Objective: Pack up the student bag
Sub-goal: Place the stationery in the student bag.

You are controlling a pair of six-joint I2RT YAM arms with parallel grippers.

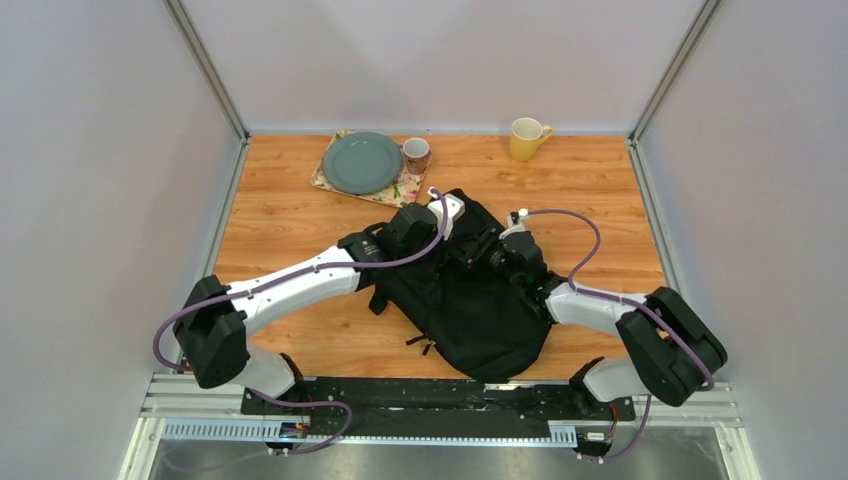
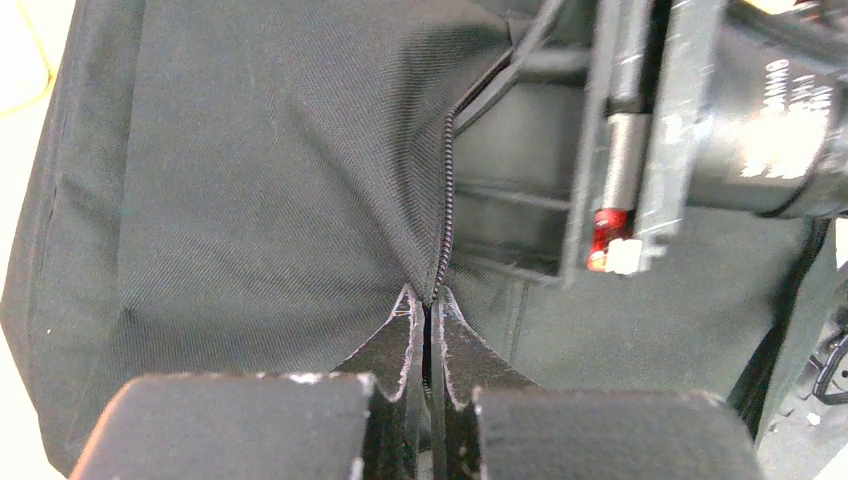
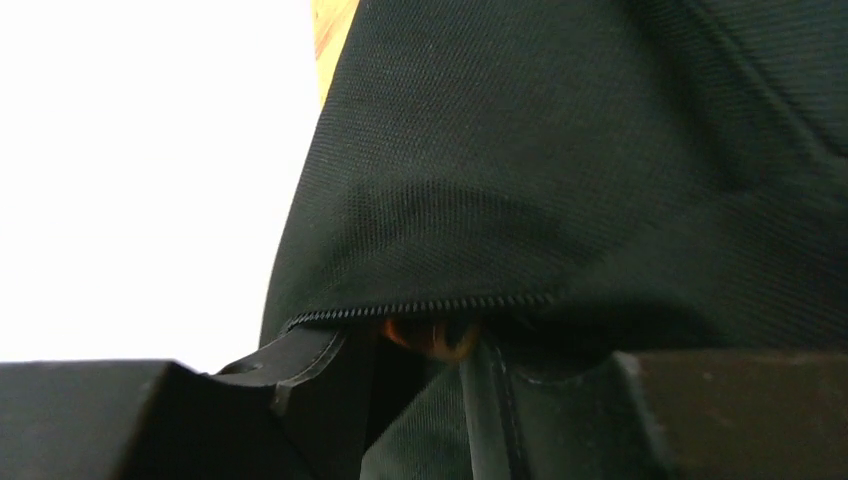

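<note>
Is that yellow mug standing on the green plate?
No, the yellow mug stands on bare wood, well apart from the green plate.

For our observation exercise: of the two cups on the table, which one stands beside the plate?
The smaller, darker cup, standing close against the right side of the grey-green plate. The yellow mug stands alone, farther right.

One student bag (image 1: 480, 320), one plate (image 1: 361, 162), one placemat (image 1: 398, 190), two mugs (image 1: 416, 155) (one yellow)
</note>
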